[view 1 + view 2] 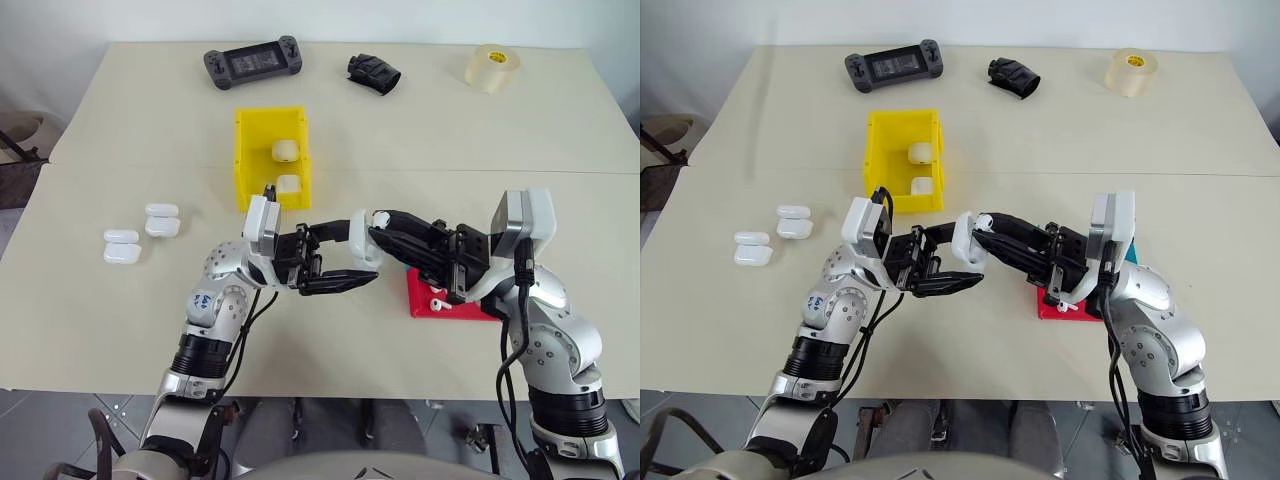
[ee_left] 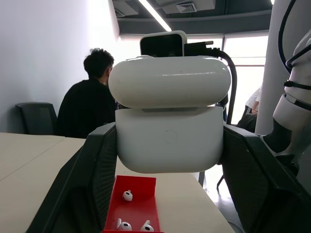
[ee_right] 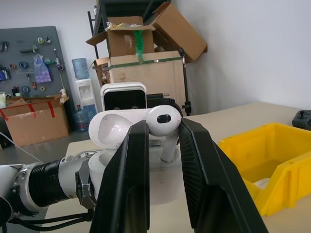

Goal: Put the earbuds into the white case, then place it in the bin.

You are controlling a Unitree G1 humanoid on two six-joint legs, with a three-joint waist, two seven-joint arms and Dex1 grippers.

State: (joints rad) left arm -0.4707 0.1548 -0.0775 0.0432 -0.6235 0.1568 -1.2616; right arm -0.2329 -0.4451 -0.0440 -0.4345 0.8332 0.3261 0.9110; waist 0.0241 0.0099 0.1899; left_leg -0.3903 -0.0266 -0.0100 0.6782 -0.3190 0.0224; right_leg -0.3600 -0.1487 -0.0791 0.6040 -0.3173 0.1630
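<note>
Left end effector [image 1: 340,262] clamps the white case [image 1: 363,238], lid flipped open, in midair above the tabletop [image 1: 120,330]. Right end effector [image 3: 163,145] pinches one of the earbuds [image 3: 164,127], stem down, right at the case's open mouth; the case's wells are hidden behind the fingers. Red tray [image 1: 425,297] sits below the right end effector, half covered, more earbuds [image 2: 127,195] inside. Yellow bin [image 1: 270,155] lies beyond both, two cases in it. Open tabletop nearside.
</note>
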